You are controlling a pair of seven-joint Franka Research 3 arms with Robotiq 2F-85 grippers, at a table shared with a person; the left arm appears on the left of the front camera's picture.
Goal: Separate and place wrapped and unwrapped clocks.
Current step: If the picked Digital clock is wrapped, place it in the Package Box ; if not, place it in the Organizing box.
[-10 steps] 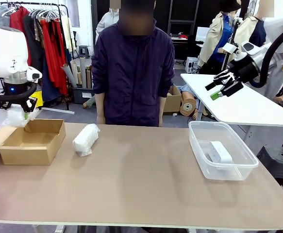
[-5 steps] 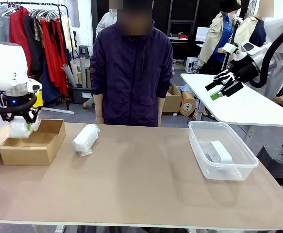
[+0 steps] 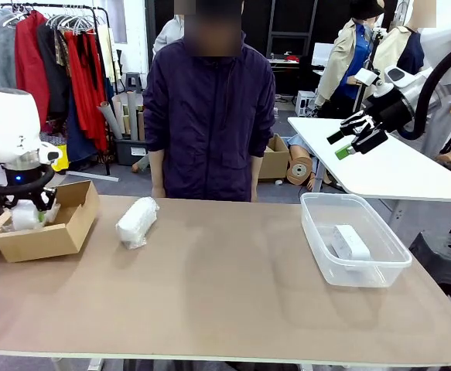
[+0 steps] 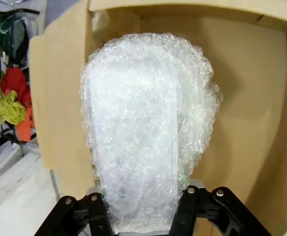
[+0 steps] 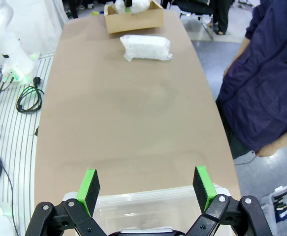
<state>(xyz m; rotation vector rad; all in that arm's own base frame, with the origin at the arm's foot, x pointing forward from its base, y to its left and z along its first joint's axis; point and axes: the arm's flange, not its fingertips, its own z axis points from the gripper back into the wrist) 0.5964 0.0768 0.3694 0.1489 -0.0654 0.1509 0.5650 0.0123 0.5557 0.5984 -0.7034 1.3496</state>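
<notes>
Two bundles and one bare clock are what you have to track. Your left hand (image 3: 29,218) is clamped on the first bubble-wrap bundle (image 4: 148,123), pinching it near one end. The rest of the bundle points down into the cardboard box (image 3: 51,239) at the left end of the worktop (image 3: 225,301). In the left wrist view you see cardboard on every side of the bundle, but you cannot tell whether it touches the box floor.

The second bubble-wrap bundle (image 3: 137,221) lies on its side on the worktop, near the box on the side toward the middle, apart from it and untouched. The bare white clock (image 3: 351,241) lies inside the clear plastic tub (image 3: 315,241) near the right end of the worktop.

Your right hand (image 3: 338,146) hangs well above and behind the tub. Its fingers are spread wide, and the green pads (image 5: 89,189) have nothing between them. In the right wrist view it looks down over the tub's rim and along the worktop. A person (image 3: 210,116) in a dark jacket stands at the far edge with arms hanging at the sides.
</notes>
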